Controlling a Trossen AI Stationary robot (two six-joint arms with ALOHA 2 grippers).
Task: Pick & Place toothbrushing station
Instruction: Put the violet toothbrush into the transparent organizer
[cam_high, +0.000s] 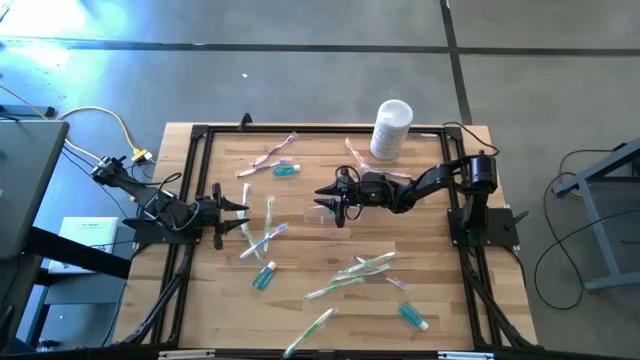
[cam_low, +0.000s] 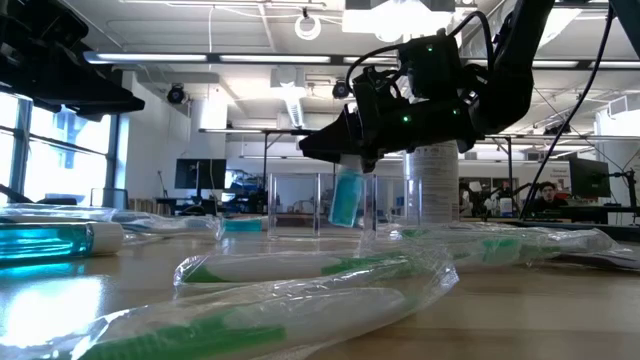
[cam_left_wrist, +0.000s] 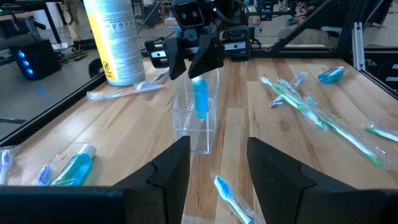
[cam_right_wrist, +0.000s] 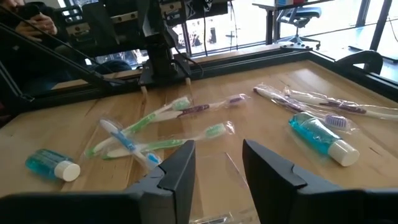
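Note:
A small clear plastic cup (cam_high: 318, 212) stands on the wooden table near its middle. It also shows in the left wrist view (cam_left_wrist: 196, 124) and the low view (cam_low: 300, 205). A teal tube (cam_left_wrist: 199, 96) sits tilted inside the cup, as the low view (cam_low: 346, 198) also shows. My right gripper (cam_high: 333, 203) hangs just above the cup's mouth, fingers open, with nothing between them in its own wrist view (cam_right_wrist: 217, 162). My left gripper (cam_high: 240, 207) waits open and empty to the cup's left, pointing at it (cam_left_wrist: 217, 162).
Wrapped toothbrushes lie scattered on the table: by my left gripper (cam_high: 262, 238), at the near right (cam_high: 362, 265) and at the near edge (cam_high: 310, 332). Loose teal tubes lie at the near left (cam_high: 264, 277), near right (cam_high: 412, 316) and far left (cam_high: 285, 171). A white canister (cam_high: 390, 128) stands at the far edge.

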